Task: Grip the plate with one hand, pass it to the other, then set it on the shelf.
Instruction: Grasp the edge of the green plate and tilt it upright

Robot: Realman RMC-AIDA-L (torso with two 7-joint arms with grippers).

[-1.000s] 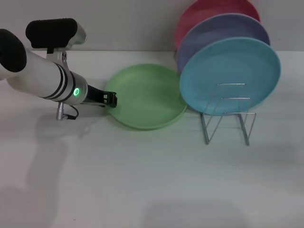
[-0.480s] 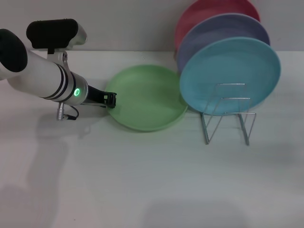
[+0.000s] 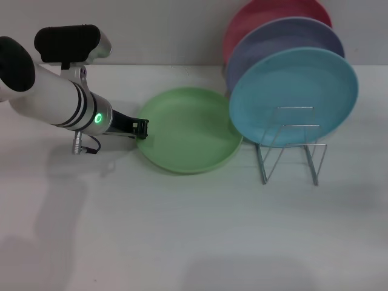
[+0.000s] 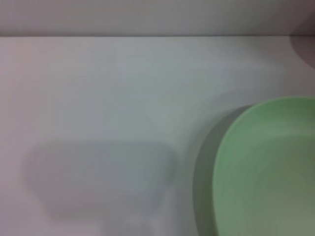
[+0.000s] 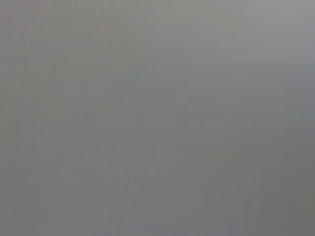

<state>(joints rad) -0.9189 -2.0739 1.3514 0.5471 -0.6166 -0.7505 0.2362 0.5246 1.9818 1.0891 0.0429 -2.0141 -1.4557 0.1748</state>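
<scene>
The light green plate (image 3: 191, 130) lies left of the shelf on the white table, and its near-left rim looks raised a little. My left gripper (image 3: 140, 128) is at that left rim, shut on it. The left wrist view shows the plate (image 4: 268, 172) with a dark shadow under its edge. The shelf (image 3: 290, 145) is a thin silver wire rack at the right, with other plates leaning in it. The right gripper is out of view, and its wrist view shows only plain grey.
A sky-blue plate (image 3: 294, 97) stands upright in the rack's front, with a lavender plate (image 3: 285, 39) and a pink plate (image 3: 267, 15) behind it. The green plate's right rim sits close to the blue plate. A wall runs along the table's far edge.
The green plate has shifted slightly toward me and to the right, and its left rim has stayed at about the same height with my left gripper on it. The arm itself has barely moved.
</scene>
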